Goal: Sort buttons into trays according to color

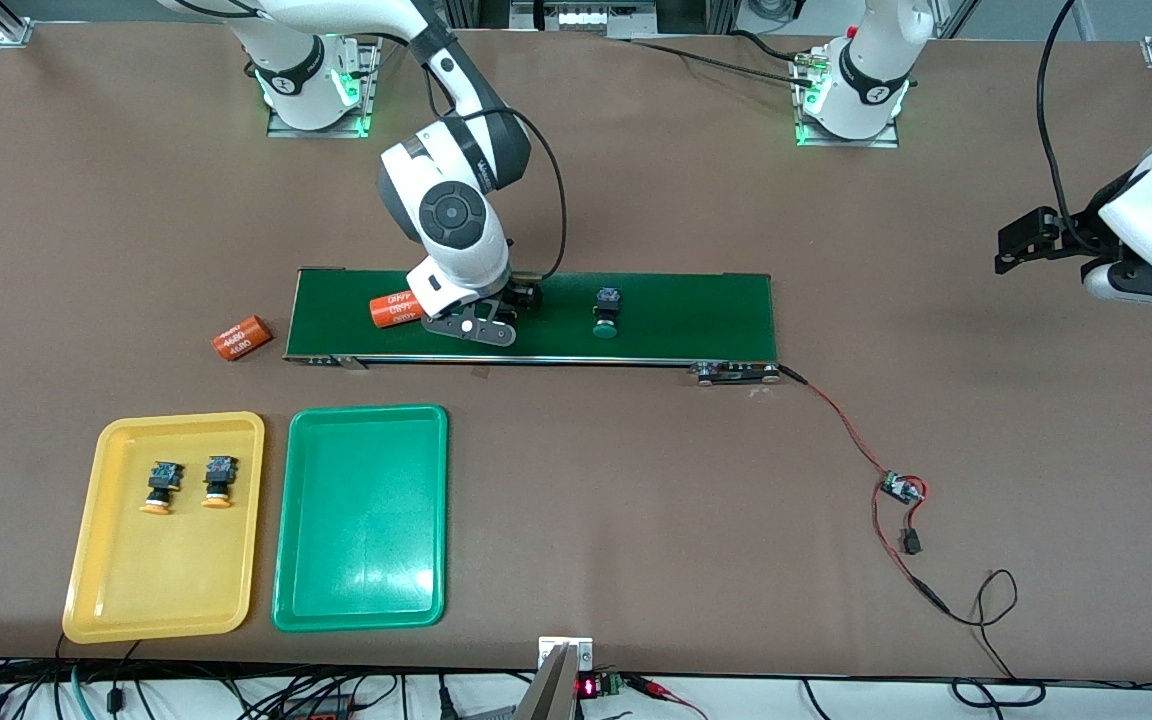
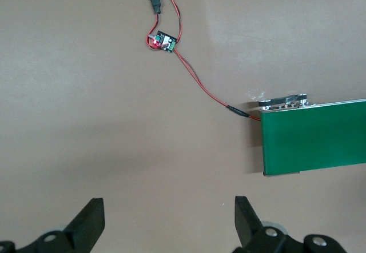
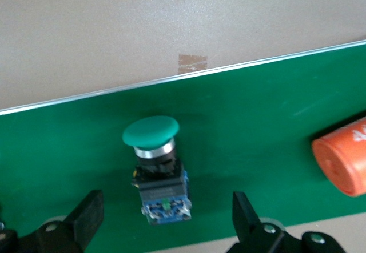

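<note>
My right gripper [image 1: 521,300] hangs low over the dark-green belt [image 1: 676,315], and from the front my own wrist hides nearly all of the green-capped button [image 3: 157,170] under it. My wrist view shows it plainly: it lies on its side on the belt between my spread fingers [image 3: 86,216], which are not touching it. An orange cylinder [image 1: 394,310] lies on the belt beside my gripper, partly covered by my hand; its white print seems to read "4680", though I see it upside down. A second orange cylinder [image 1: 240,338], off the belt toward my right arm's end of the table, reads "4680" clearly. Another green button [image 1: 607,311] lies on the belt toward the left arm's end. Two yellow-capped buttons [image 1: 188,485] lie in the yellow tray [image 1: 86,590]; the green tray [image 1: 366,610] sits beside it. My left gripper [image 2: 168,219] waits, fingers spread, over bare table near the belt's end, cut off at the front view's edge.
</note>
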